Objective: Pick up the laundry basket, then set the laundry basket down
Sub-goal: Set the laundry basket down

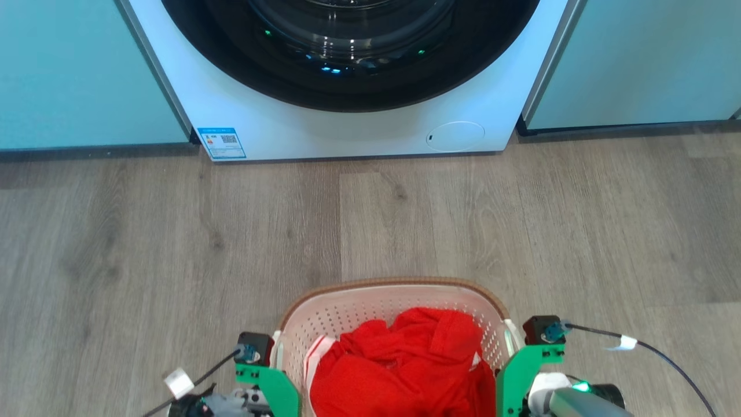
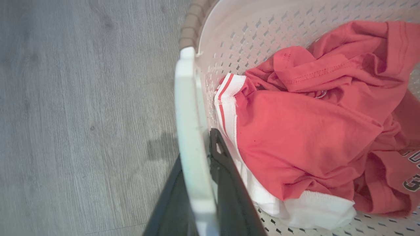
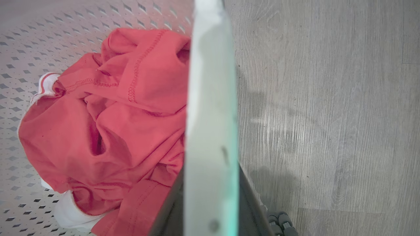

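Note:
The laundry basket (image 1: 393,285), white and perforated with a brown woven-look rim, sits at the bottom centre of the head view with a red garment (image 1: 405,365) inside. In the left wrist view my left gripper (image 2: 197,147) is shut on the basket's white left handle (image 2: 188,108), one dark finger (image 2: 229,183) inside the wall and one outside. Seen from the right wrist, my right gripper (image 3: 211,170) is shut on the white right handle (image 3: 210,82) in the same way. Whether the basket's base touches the floor is hidden.
A white front-loading washing machine (image 1: 359,130) with a dark round door stands straight ahead, between teal cabinet fronts (image 1: 87,75). Grey wood-plank floor (image 1: 173,243) lies between it and the basket. The arms' green wrist brackets (image 1: 269,382) flank the basket.

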